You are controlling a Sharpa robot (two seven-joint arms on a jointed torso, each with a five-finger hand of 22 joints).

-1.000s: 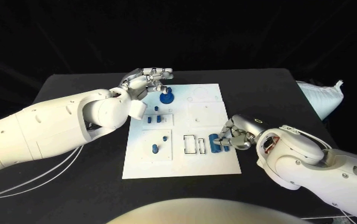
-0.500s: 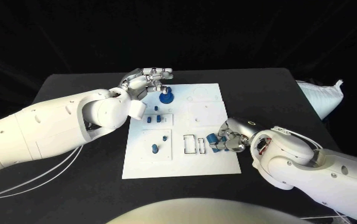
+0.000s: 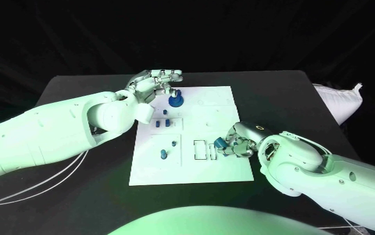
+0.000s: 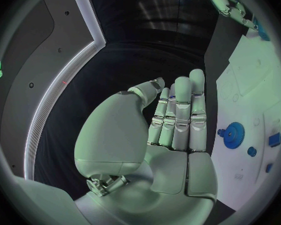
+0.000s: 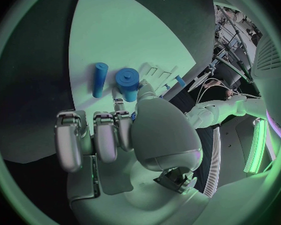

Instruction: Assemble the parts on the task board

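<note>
Task board: we see the white task board (image 3: 205,170) lying in the middle of the black worktop (image 3: 86,91), long side running away from us, so both arms reach it from opposite edges.
Right robot hand: our right robot hand (image 3: 237,144) sits at the board's right edge, fingers curled around a blue cylinder (image 5: 128,83) that it pinches at a tilt; we judge it is to go on its side into a slot.
Spare cylinder: a second blue cylinder (image 5: 100,79) lies flat on the board just beside the held one, not yet picked up.
Left robot hand: our left robot hand (image 3: 155,84) hovers at the board's far left corner, fingers straight and together, holding nothing; we read it as waiting clear of the work.
Gear: a blue gear (image 3: 176,102) rests on the board near that corner, just beside the left fingers.
Small parts: several small blue pieces (image 3: 163,155) stand along the board's left side.
</note>
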